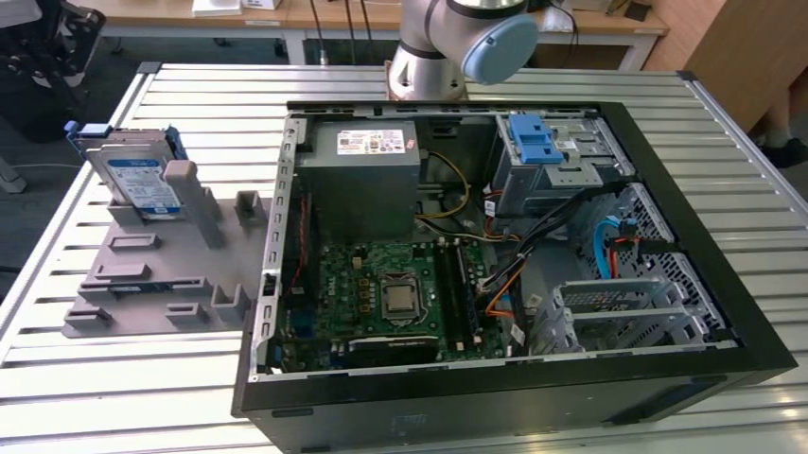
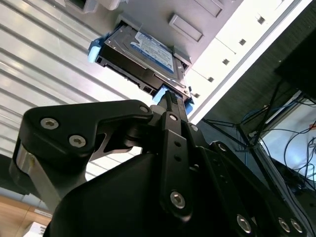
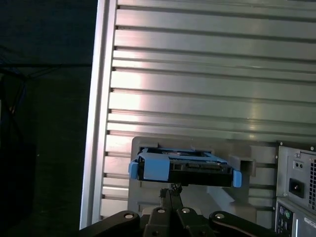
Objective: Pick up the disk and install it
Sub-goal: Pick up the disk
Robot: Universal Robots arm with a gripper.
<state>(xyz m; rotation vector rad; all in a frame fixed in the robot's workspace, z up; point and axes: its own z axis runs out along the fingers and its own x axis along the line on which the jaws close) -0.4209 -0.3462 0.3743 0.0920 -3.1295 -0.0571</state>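
Standing in a grey holder (image 1: 139, 284), the disk (image 1: 139, 184) flanks the open case (image 1: 505, 402).

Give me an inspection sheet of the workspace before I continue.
Surface: slatted metal table.
Job's things: disk stands upright in the grey fixture; open computer case sits beside the fixture.
Clutter: nothing seen.
Grippers: end effector shut, empty, pointing at the disk and apart from it.
Cables: wiring inside the case.
Surroundings: desks beyond the table.
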